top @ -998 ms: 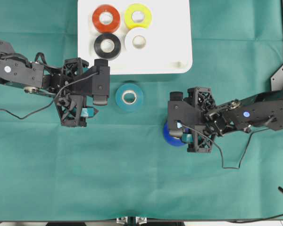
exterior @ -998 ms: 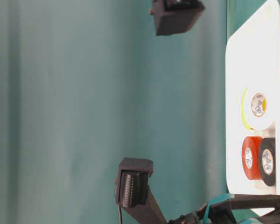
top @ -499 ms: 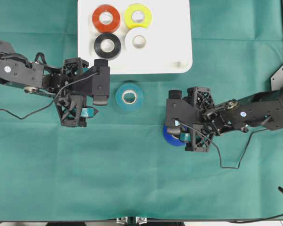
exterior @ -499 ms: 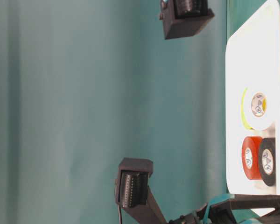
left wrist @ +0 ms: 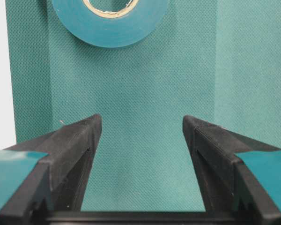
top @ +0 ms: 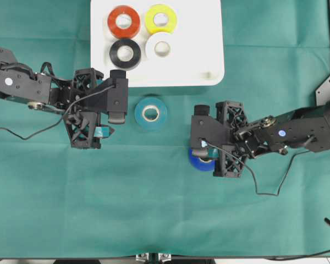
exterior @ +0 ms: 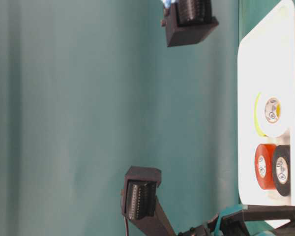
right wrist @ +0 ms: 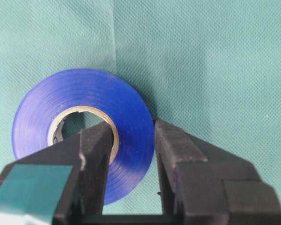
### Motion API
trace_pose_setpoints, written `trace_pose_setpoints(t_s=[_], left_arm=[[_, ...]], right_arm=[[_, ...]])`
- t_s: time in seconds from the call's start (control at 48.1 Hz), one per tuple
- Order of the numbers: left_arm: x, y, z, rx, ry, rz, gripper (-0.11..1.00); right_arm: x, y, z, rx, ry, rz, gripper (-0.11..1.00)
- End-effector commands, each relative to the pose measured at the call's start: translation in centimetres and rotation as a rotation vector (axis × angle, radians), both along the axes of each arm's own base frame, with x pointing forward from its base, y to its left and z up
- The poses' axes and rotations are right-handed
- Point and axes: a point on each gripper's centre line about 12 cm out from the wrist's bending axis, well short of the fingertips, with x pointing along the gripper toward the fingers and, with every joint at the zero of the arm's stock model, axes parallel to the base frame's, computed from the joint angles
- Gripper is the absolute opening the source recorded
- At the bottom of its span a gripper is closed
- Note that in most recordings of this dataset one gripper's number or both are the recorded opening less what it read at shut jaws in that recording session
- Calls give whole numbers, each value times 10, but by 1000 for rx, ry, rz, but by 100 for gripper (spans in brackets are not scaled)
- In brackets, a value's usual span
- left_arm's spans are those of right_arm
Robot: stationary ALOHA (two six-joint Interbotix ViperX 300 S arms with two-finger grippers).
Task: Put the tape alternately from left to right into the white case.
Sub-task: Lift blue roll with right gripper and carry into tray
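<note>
Your right end effector (right wrist: pixel 131 140) has clamped one wall of the blue tape (right wrist: pixel 84 126), one finger through its core; that thin bite could let it swing or slip when lifted. Your left end effector (left wrist: pixel 140 136) hangs wide open and empty, short of the teal tape (left wrist: pixel 110 21).

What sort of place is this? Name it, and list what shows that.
Most likely a robot lab bench set up for a sorting exercise. Two black arms work over a table under a green cloth. On it sit a white case and coloured tape rolls, one blue roll in the right gripper.
</note>
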Motion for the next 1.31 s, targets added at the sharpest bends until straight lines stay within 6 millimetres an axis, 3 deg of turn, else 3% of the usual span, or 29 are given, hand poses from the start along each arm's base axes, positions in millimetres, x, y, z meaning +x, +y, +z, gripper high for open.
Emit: trace_pose_setpoints(t_s=[0.0,0.208,0.457,0.873,1.289], left_arm=[[5,-2,12,-5,-38,-3,96],[4,-2,11,-4,-29,-3,96],[4,-3,12,-5,-32,-3,96],[5,-4,12,-6,-33,-6,96],[5,-5,13,-6,-36,-11,96]], right_arm=[[8,2,11,5,-34,5,29],[10,3,25,15,-71,4,29],[15,-5,61,7,-166,1,29],[19,-79,91,-158,-204,-123,29],[17,-147,97,-234,-220,-255,29]])
